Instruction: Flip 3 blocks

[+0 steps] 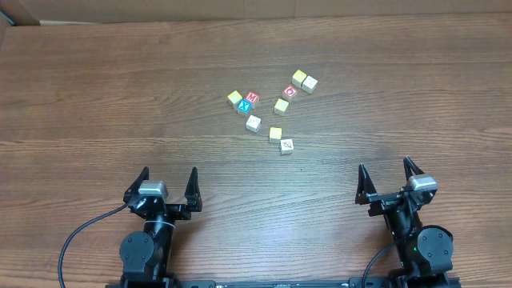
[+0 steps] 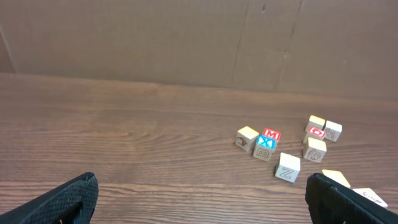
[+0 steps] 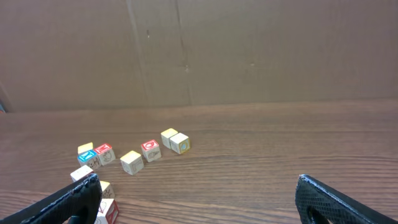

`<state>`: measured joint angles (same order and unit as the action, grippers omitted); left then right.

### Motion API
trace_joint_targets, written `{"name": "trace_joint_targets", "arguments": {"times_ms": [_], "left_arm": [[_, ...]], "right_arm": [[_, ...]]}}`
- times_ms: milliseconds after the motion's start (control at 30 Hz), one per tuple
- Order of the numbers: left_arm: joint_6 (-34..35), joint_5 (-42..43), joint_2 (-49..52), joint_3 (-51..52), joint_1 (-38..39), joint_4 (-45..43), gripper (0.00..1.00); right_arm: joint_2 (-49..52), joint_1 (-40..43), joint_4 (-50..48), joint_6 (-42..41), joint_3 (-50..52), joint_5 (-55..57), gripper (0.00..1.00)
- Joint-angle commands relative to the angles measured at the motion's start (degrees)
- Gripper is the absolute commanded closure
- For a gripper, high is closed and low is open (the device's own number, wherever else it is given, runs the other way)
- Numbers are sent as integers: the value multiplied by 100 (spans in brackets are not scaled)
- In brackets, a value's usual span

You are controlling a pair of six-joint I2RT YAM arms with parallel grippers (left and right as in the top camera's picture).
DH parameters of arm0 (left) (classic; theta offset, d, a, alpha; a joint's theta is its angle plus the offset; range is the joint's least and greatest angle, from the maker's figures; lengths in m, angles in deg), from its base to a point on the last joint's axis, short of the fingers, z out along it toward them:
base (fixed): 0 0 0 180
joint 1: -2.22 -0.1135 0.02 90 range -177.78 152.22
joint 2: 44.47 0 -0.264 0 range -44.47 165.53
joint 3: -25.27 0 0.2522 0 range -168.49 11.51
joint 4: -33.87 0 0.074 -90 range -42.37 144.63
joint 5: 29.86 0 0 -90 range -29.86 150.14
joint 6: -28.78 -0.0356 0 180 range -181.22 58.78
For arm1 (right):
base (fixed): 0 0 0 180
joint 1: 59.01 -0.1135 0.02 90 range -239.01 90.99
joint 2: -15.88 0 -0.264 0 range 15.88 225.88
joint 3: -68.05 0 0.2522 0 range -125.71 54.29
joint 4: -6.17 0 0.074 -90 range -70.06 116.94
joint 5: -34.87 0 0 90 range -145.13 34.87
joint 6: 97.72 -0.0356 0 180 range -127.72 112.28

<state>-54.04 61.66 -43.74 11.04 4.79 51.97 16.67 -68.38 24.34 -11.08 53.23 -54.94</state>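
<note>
Several small wooden blocks lie scattered at mid-table. Closest to the arms are a white block marked with a Z, a yellow-topped block and a white block with a dark drawing. Farther back lie a yellow block and a yellow and white pair. My left gripper stands open at the near left, well short of the blocks. Over the near right, my right gripper is also open, with nothing between its fingers.
A red M block and a blue X block sit side by side next to another yellow block. A red O block lies near the back pair. A cardboard wall stands behind the wooden table.
</note>
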Motion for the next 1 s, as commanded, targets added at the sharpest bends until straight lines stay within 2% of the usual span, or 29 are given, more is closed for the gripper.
{"name": "trace_joint_targets", "arguments": {"times_ms": [0, 67, 333, 567, 800, 867, 900, 967], "left_arm": [[269, 236, -46, 20, -31, -9, 0], [269, 396, -46, 15, -31, -15, 0], [260, 975, -22, -17, -28, -24, 0], [-101, 1045, 516, -553, -31, 479, 0], [-31, 1099, 2559, -2017, -26, 640, 0], [-31, 1215, 3405, -2686, -2, 1001, 0], [-31, 1274, 4236, -3451, 98, 1572, 0], [-35, 1270, 5136, -4360, 282, 2330, 0]], "right_arm": [[-63, 22, -90, -629, 59, -37, 0], [-63, 22, -94, -1058, 59, -232, 0], [-61, 22, -81, -1060, -35, -1403, 0], [431, 22, 584, -1019, -1005, -1456, 0], [2490, 22, 1270, -1019, -2686, -2210, 0], [3263, 22, 1685, -1019, -3296, -2544, 0], [4079, 22, 2256, -1019, -3969, -2828, 0], [4852, 22, 2938, -1019, -4662, -2942, 0]]}}
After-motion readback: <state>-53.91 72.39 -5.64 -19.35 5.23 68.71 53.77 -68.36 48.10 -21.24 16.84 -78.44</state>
